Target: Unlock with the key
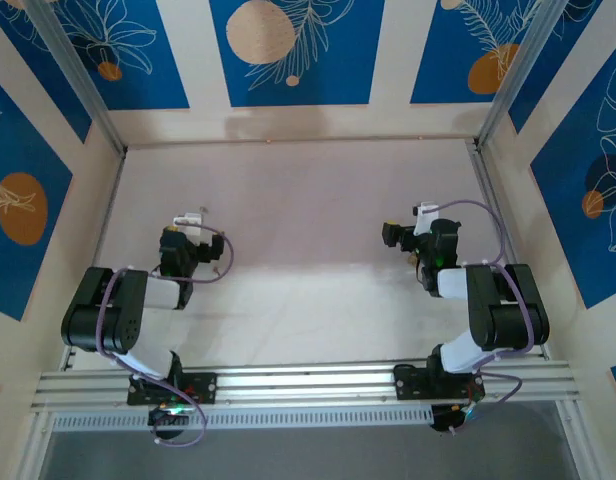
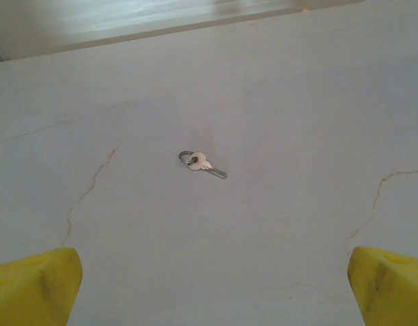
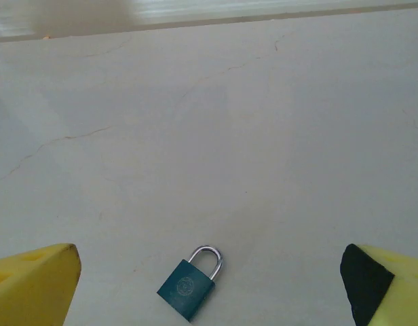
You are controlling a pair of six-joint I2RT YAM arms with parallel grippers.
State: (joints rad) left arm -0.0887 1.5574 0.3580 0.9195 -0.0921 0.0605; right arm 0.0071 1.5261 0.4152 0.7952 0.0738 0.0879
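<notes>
White, crack-veined tabletop (image 1: 318,200) between blue-patterned walls (image 1: 288,60) bears silver key (image 2: 203,165), teal padlock (image 3: 186,289); left gripper (image 2: 210,291), right gripper (image 1: 401,228) gape empty.

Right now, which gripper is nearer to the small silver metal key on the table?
Left. The left gripper points at the small silver metal key, which lies ahead of its open fingers. The right gripper is across the table, by the blue-green metal padlock.

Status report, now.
Left gripper open, facing key. Right gripper open, facing teal padlock, shackle closed. Key flat on table, untouched. Nothing between.
</notes>
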